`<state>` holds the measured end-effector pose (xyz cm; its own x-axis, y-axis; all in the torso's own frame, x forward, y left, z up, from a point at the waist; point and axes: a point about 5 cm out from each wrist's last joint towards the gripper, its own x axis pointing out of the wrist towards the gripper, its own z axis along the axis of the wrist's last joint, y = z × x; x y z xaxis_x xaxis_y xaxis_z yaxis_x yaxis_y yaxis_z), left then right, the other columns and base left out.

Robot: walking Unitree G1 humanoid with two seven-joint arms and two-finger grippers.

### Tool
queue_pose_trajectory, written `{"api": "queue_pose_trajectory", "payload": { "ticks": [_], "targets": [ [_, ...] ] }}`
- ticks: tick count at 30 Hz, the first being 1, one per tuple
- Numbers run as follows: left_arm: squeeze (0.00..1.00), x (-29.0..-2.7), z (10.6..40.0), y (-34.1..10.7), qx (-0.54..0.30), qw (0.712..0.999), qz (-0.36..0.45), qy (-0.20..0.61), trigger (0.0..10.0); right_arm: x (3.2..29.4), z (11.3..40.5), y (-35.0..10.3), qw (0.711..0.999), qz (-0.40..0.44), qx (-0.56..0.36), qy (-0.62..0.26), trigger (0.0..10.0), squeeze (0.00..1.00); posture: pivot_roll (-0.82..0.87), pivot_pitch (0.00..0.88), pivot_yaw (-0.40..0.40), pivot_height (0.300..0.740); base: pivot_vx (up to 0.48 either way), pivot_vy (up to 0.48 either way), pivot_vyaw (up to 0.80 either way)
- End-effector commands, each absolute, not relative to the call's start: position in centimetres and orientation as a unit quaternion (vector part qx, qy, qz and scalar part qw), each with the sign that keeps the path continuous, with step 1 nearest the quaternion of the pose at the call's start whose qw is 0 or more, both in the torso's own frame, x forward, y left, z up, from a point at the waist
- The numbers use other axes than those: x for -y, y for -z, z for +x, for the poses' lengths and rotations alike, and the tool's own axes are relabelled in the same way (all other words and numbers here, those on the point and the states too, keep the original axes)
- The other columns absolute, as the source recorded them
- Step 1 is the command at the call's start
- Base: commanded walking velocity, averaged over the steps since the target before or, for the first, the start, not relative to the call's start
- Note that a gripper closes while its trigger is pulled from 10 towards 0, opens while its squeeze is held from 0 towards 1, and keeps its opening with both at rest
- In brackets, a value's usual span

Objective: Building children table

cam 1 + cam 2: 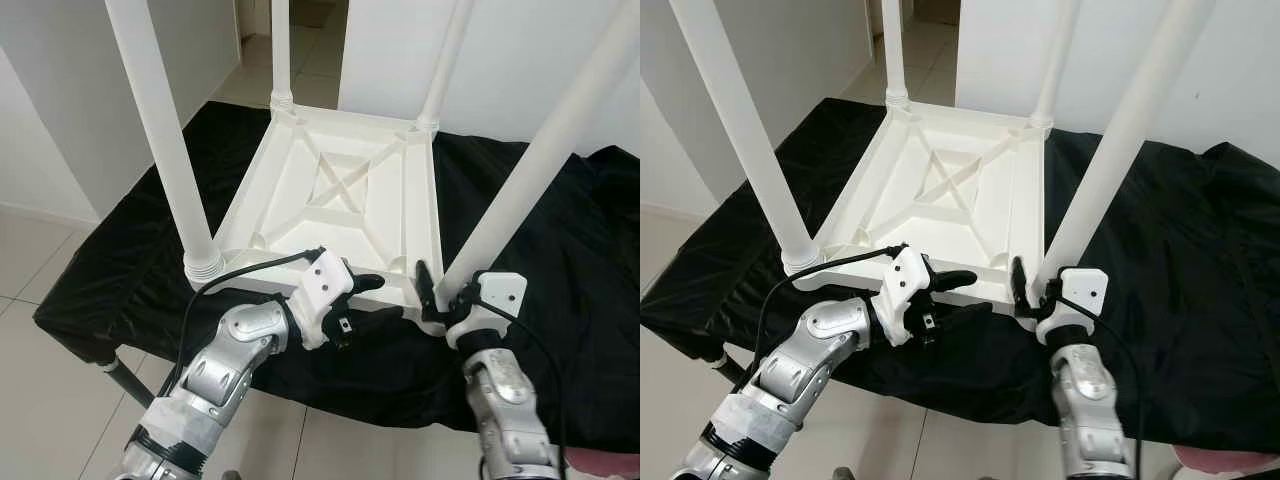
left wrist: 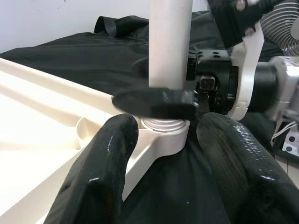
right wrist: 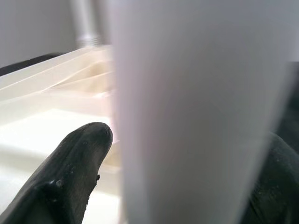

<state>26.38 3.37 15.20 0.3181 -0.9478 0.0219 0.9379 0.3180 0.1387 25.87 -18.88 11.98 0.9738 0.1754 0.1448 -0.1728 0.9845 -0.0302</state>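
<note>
A: Surface first. What carries the work?

B: A low surface draped in crumpled black cloth [image 1: 560, 250]; one dark metal leg [image 1: 128, 382] of it shows under the cloth's near left corner. Pale square floor tiles [image 1: 40, 380] around it, plain white walls [image 1: 60, 90] behind, and a gap between the walls opens onto more tiled floor at the far side.

A: And the task's thing?

B: The white plastic children's table [image 1: 340, 200] lies upside down on the cloth, ribbed underside up, an X-shaped brace in the middle. Four white round legs stand up from its corners: near left leg [image 1: 165, 140], near right leg [image 1: 545, 150], and two far ones at the back corners.

A: Right end effector?

B: The right end effector [image 1: 447, 290] sits at the base of the near right leg, one black finger on each side of it. In the right wrist view the leg stands between the fingers [image 3: 77, 158]. Still open around the leg, as far as I can see.

A: Left?

B: The left end effector [image 1: 355, 300] hovers at the table's near edge, just beside the right one, pointing at the same corner. Its fingers [image 2: 103, 168] stand apart and hold nothing; the leg's socket shows between them.
</note>
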Motion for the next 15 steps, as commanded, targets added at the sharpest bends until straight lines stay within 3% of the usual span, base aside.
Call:
{"api": "queue_pose_trajectory", "payload": {
  "ticks": [1, 14, 15],
  "targets": [
    [0.0, -3.2, 26.3, -15.3, 0.051, 0.799, 0.056, 0.596, 10.0, 19.2, 25.9, -12.1, 0.991, -0.004, 0.082, -0.104, 10.0, 0.0, -0.07, 0.0, -0.027, 0.74, 0.0, 0.0, 0.0],
    [0.0, -2.9, 26.3, -15.6, 0.055, 0.797, 0.053, 0.599, 10.0, 20.2, 28.2, -12.5, 0.968, -0.031, 0.062, -0.239, 10.0, 0.0, -0.07, 0.0, -0.023, 0.74, 0.0, 0.0, 0.0],
    [0.0, -2.9, 26.3, -15.6, 0.055, 0.797, 0.053, 0.599, 10.0, 20.3, 28.4, -12.5, 0.967, -0.039, 0.063, -0.246, 0.0, 0.0, -0.07, 0.0, -0.027, 0.74, 0.0, 0.0, 0.0]
  ]
}}
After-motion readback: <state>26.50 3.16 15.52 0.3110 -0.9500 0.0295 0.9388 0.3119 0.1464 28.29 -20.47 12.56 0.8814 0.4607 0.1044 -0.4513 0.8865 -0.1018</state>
